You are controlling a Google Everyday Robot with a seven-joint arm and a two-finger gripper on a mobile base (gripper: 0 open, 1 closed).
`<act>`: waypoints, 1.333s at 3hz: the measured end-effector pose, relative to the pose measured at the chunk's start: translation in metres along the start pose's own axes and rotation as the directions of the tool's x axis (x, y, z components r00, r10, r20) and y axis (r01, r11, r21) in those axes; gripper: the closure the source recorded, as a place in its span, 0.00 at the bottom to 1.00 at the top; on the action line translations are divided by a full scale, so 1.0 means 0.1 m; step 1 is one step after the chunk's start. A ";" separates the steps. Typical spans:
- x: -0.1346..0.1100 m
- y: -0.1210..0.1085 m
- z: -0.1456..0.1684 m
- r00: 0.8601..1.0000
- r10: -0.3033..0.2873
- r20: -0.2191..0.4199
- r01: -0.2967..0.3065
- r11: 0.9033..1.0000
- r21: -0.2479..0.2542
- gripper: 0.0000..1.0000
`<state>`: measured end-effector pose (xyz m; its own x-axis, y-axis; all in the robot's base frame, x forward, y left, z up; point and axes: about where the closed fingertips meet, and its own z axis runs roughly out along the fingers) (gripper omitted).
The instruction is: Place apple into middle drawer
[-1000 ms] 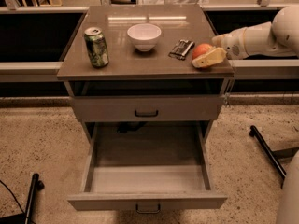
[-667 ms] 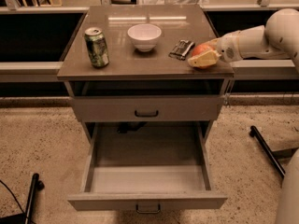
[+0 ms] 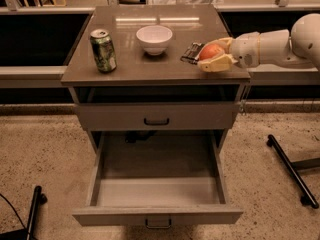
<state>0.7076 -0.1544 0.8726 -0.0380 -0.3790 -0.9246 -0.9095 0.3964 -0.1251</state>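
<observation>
Two drawers: one pulled out, one shut, stacked in the front of one grey cabinet.
Middle drawer: nearest of all, drawn wide open toward the camera, pale grey floor and side walls on show, small dark loop handle on the front lip.
Floor: speckled tan, carrying a dark bar at lower left and a second dark bar at right.
Shut drawer: just above and behind the open one, only a flat front panel with a dark handle at its middle.
Counter: brown top of the cabinet, bearing everything below.
Can: green, upright, on the left part.
Apple: orange-red with a yellowish patch, at the right edge of the counter, above and to the right of the middle drawer, not in it; resting or lifted, cannot tell.
Pincer: at the counter's right edge, reaching in from the right, clenched around the apple, one pale finger in front and one behind.
Arm: white, stretching off past the right border.
Packet: dark, just left of the apple.
Bowl: white, upright, mid-counter toward the back, apart from can and apple.
</observation>
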 end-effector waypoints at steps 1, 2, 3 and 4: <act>-0.41 0.31 0.07 0.986 -0.164 0.034 0.165 0.986 -0.017 1.00; -0.43 0.82 0.51 0.976 -0.215 -0.036 0.211 0.973 -0.094 1.00; -0.28 0.95 0.60 0.978 -0.201 -0.052 0.194 0.973 -0.129 1.00; -0.29 0.94 0.60 0.978 -0.200 -0.050 0.193 0.973 -0.126 1.00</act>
<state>0.6481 -0.0560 0.8659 0.1245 -0.4919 -0.8617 -0.9446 0.2070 -0.2546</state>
